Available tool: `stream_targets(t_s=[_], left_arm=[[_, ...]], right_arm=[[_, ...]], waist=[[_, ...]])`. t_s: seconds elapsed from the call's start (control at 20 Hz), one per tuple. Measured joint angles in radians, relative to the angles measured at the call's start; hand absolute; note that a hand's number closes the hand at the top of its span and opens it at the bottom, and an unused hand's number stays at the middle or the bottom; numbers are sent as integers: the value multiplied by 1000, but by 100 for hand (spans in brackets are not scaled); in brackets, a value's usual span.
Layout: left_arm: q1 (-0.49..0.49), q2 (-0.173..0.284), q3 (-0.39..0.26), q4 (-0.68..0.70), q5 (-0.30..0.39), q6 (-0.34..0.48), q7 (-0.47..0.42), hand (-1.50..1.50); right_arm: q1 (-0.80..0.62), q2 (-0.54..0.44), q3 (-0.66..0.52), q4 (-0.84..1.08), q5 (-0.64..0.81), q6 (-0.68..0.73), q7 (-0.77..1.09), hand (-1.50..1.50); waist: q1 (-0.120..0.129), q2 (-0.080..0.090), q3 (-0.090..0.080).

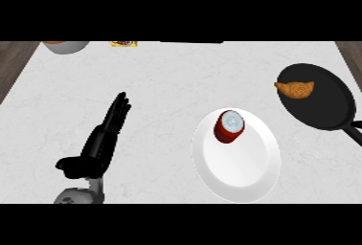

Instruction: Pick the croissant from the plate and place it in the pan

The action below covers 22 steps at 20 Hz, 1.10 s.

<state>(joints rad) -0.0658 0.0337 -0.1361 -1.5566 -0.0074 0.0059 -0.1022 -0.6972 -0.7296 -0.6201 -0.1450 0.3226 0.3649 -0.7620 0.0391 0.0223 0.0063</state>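
This is a kitchen. A pale, marble-patterned worktop (pixel 163 81) carries cooking and eating ware: a black frying pan (pixel 322 112) with a croissant (pixel 294 89) lying in it, and a round white plate (pixel 244 167) bearing a red can (pixel 228 127). At the worktop's far edge sit a bowl (pixel 66 46) and a small yellow packet (pixel 123 43).

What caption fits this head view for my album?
Croissant sits in the pan, a can on the plate, left hand open.
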Motion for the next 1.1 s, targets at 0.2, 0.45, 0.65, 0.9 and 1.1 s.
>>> stream_targets(t_s=[0.2, 0.45, 0.65, 0.9, 1.1], left_arm=[[-2, -17, -6, 24, -10, 14, -25, 0], [15, -21, -19, -11, -14, 16, -5, 0], [14, -13, -10, -1, -10, 9, -9, 0], [24, -7, -2, -16, -8, 8, -7, 0], [32, -9, -9, -17, -11, 7, -9, 0]], right_arm=[[47, -12, 9, -15, 0, 36, -22, -150], [93, -28, 28, -40, 7, 39, -45, -150], [135, -36, 42, -52, 11, 36, -71, -150], [172, -37, 62, -63, 18, 27, -95, -150], [172, -39, 75, -66, 22, 9, -100, -150]], waist=[[-3, -2, 0], [-2, -5, 0], [-6, -6, 0], [-7, -8, 0], [-7, -9, 0]])
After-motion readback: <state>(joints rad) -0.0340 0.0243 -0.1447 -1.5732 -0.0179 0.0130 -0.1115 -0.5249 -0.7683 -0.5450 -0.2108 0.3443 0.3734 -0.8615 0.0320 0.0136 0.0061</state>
